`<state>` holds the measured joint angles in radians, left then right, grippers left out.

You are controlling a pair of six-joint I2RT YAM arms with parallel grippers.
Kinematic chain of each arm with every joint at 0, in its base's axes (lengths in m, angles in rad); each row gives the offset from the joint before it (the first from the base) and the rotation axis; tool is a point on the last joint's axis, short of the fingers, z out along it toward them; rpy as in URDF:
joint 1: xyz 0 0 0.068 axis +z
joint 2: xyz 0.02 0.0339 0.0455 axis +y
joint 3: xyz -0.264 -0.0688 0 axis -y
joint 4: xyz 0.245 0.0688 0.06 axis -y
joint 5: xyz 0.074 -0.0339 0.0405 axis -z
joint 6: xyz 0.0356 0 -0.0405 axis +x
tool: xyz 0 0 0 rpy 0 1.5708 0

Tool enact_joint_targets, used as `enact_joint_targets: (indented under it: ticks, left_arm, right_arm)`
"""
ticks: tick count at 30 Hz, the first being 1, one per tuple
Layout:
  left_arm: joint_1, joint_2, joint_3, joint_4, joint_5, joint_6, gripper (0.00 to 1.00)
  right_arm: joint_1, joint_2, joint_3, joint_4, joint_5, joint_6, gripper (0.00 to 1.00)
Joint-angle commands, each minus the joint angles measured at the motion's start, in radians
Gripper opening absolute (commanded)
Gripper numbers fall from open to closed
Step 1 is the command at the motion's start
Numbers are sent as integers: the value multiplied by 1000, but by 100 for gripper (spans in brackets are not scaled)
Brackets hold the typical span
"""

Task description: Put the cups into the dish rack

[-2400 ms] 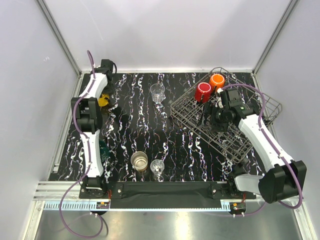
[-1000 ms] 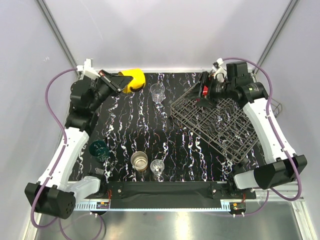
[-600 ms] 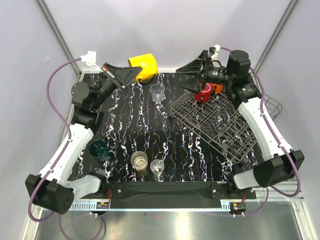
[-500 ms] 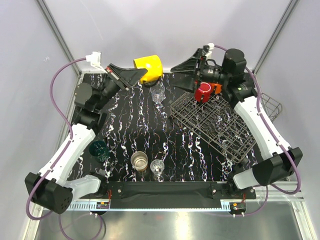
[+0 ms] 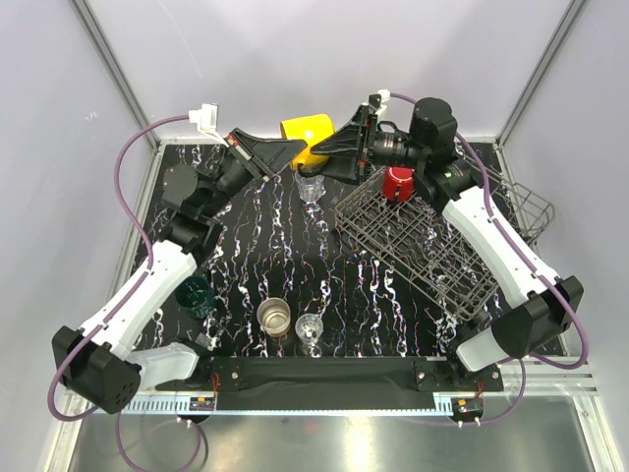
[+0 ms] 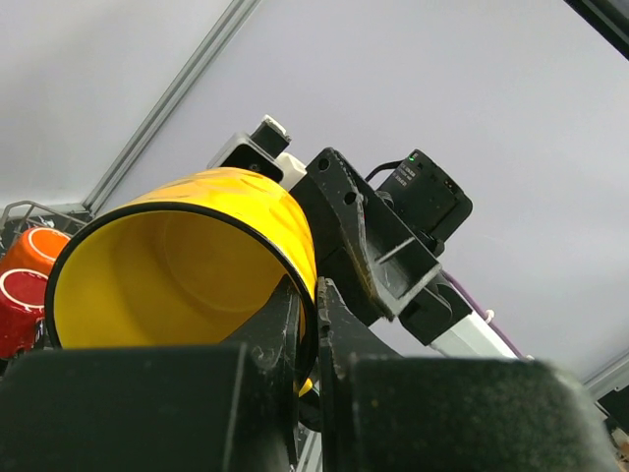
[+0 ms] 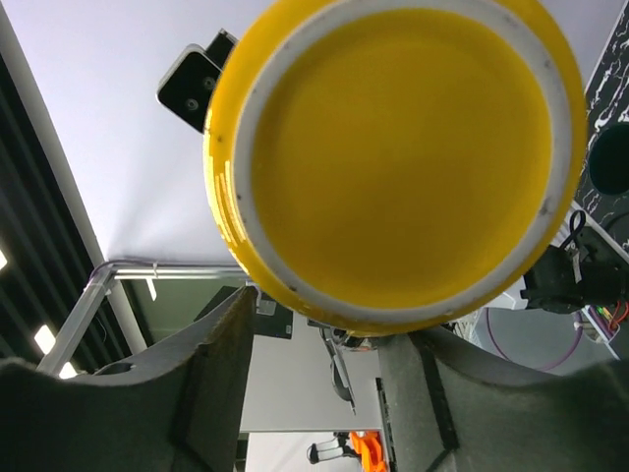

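Note:
My left gripper point(image 5: 285, 149) is shut on the rim of the yellow mug point(image 5: 307, 131) and holds it in the air above the table's far edge; the wrist view shows one finger inside the mug point(image 6: 187, 265) and one outside, my left gripper point(image 6: 310, 320) pinching the wall. My right gripper point(image 5: 334, 149) is open and faces the mug's base point(image 7: 393, 157), its fingers point(image 7: 221, 379) apart just below it, not touching that I can see. The red mug point(image 5: 398, 183) stands in the grey wire dish rack point(image 5: 432, 258). The orange mug point(image 6: 31, 251) shows beside it only in the left wrist view.
One clear glass point(image 5: 311, 187) stands on the table under the mug. A brown-and-cream cup point(image 5: 274, 317), a second clear glass point(image 5: 310, 330) and a dark teal cup point(image 5: 195, 293) stand near the front. The rack's side basket point(image 5: 523, 205) is at the far right.
The left arm lifted the yellow mug from the far left and carried it right. The right arm rose from the rack and swung left until its open gripper met the mug's base.

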<state>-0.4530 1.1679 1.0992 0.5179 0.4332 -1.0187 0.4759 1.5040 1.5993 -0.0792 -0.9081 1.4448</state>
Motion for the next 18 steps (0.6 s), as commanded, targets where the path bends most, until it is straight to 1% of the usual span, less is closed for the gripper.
enact_joint_targets:
  ticks: [1,3,4,5,6,12,15,18]
  left_arm:
    - [-24,-4,74,143,-60,11,0]
    - [-44,-2,77,137,-85,22,0]
    - [-49,-2,82,122,-93,29,0]
    - [-55,2,96,113,-103,37,0]
    - [-62,6,102,107,-103,45,0]
    - [-95,7,96,97,-114,54,0]
    - [-101,-5,74,90,-122,57,0]
    - [-107,-19,57,88,-132,57,0]
  right_arm:
    - [30,5,21,30,9,5,56]
    - [41,12,27,16,26,-10,55]
    - [53,16,36,-23,35,-21,53]
    - [55,19,39,-45,55,-30,47]
    - [58,21,44,-59,64,-46,45]
    - [61,27,48,-100,115,-64,43]
    - [61,18,48,-116,152,-69,38]
    - [61,18,50,-152,189,-83,37]
